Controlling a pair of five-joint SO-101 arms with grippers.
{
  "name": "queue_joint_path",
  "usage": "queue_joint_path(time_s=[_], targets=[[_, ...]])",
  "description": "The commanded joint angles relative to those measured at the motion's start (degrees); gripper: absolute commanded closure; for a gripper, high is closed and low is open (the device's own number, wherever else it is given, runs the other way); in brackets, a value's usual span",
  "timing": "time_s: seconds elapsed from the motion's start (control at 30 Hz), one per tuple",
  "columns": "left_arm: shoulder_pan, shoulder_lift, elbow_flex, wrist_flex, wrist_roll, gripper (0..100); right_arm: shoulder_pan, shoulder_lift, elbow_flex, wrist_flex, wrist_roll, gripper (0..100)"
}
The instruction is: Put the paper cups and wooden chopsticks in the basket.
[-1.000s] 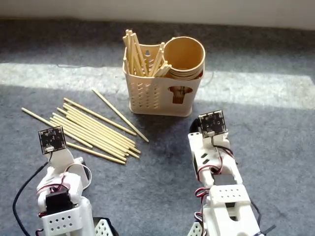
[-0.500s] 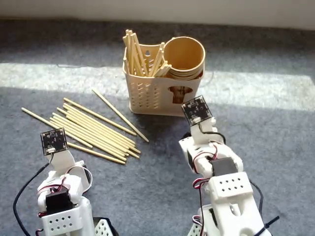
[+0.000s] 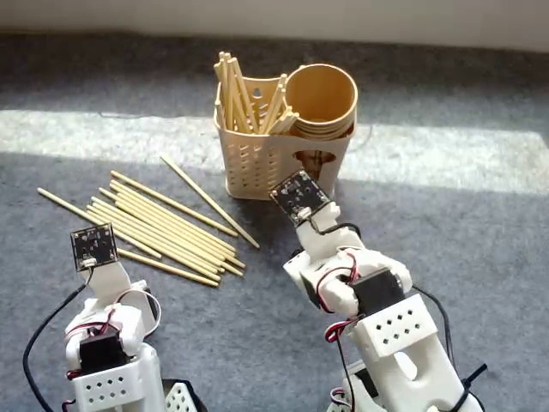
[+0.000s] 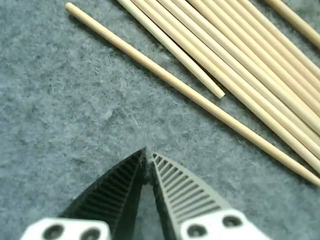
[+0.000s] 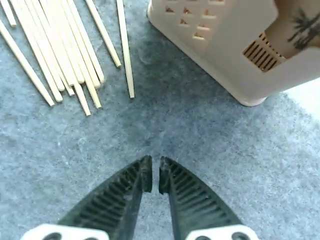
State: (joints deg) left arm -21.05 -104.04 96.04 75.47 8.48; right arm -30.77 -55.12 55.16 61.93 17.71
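Note:
A cream plastic basket [image 3: 283, 159] stands at the back of the grey carpet. It holds stacked paper cups [image 3: 322, 101] and a bunch of wooden chopsticks [image 3: 244, 90]. Several loose chopsticks [image 3: 163, 225] lie fanned out on the carpet to the left of the basket's front. My right gripper [image 5: 155, 175] is slightly open and empty. It hovers over bare carpet just in front of the basket [image 5: 240, 50], with the loose chopsticks [image 5: 65, 55] a short way beyond its tips. My left gripper [image 4: 148, 157] is shut and empty, close to the nearest loose chopstick [image 4: 190, 92].
The left arm [image 3: 94, 249] sits at the near left and the right arm [image 3: 343, 275] at the near centre-right. A band of sunlight [image 3: 446, 154] crosses the carpet behind and beside the basket.
The right arm has swung left, from in front of the basket's right side to its front centre, nearer the loose chopsticks. The left arm drew back slightly.

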Motion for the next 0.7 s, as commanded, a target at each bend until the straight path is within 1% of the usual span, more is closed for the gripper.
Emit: queue_joint_path(time_s=[0.0, 0.17, 0.23, 0.47, 0.67], targets=[[-0.48, -0.31, 1.1, 0.26, -0.26, 99, -1.98, 0.31, -2.33, 0.4, 0.62, 95.0], [-0.48, -0.31, 1.1, 0.26, -0.26, 99, -1.89, 8.22, -5.58, 0.48, 3.08, 95.0], [-0.48, -0.31, 1.1, 0.26, -0.26, 99, -1.8, 11.56, -7.87, 0.57, 3.08, 95.0], [-0.48, -0.31, 1.1, 0.26, -0.26, 99, -3.56, 19.91, -19.65, 6.29, 2.99, 95.0], [-0.48, -0.31, 1.1, 0.26, -0.26, 99, -5.32, 26.86, -26.07, 7.69, 2.99, 95.0]])
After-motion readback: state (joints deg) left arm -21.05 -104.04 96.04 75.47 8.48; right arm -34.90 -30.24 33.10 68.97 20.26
